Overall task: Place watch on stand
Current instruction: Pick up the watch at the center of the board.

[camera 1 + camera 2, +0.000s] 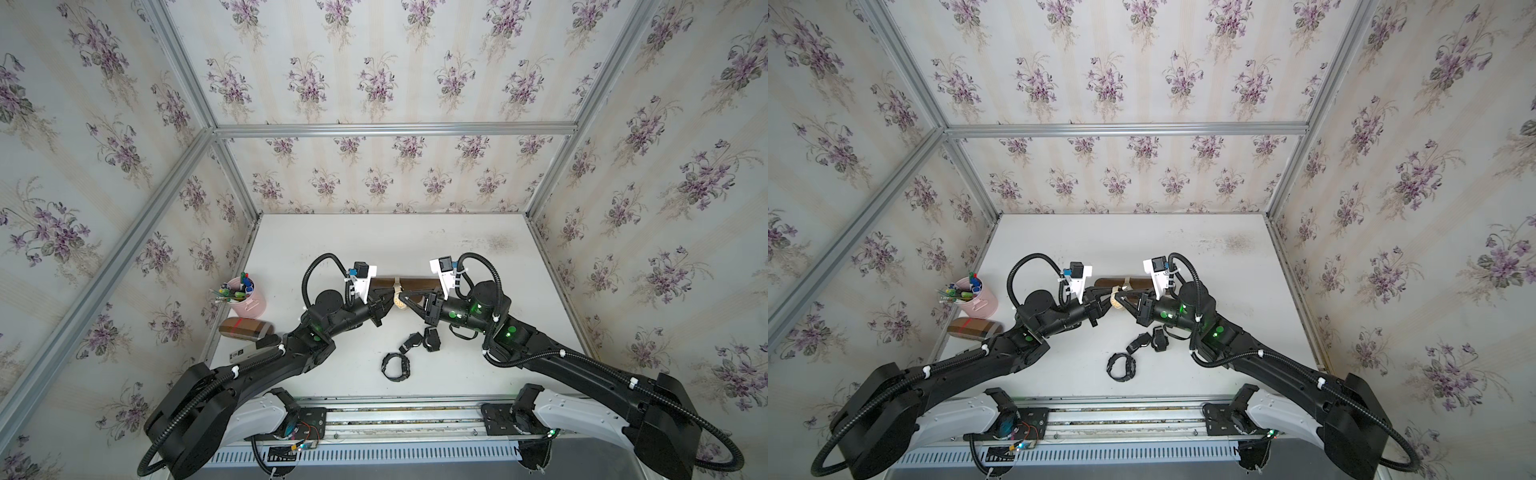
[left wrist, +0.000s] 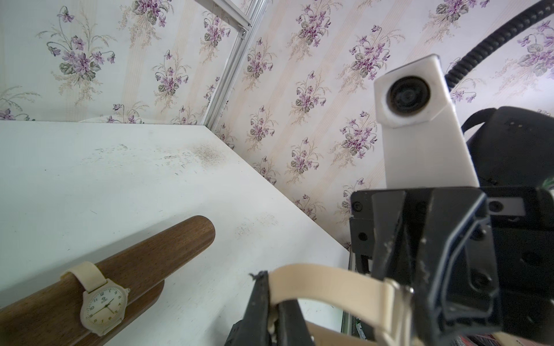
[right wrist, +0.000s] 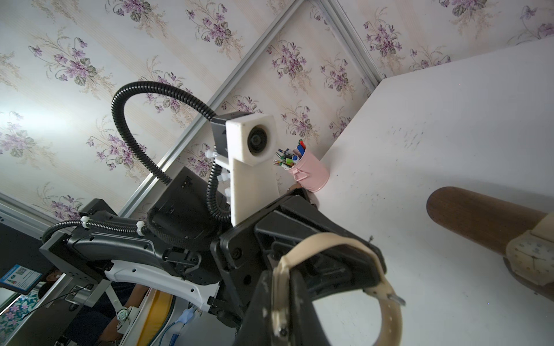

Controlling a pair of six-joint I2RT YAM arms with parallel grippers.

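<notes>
L gripper pinched shut on cream watch strap; R gripper at buckle end, grip unclear – prob. spreading loop to slide over stand free end

The stand beyond the left pincer is smooth, satin-finished dark wood with visible grain. The watch strap clamped in that pincer looks like matt cream rubber. The bench below is matt white and scuffed.
</notes>
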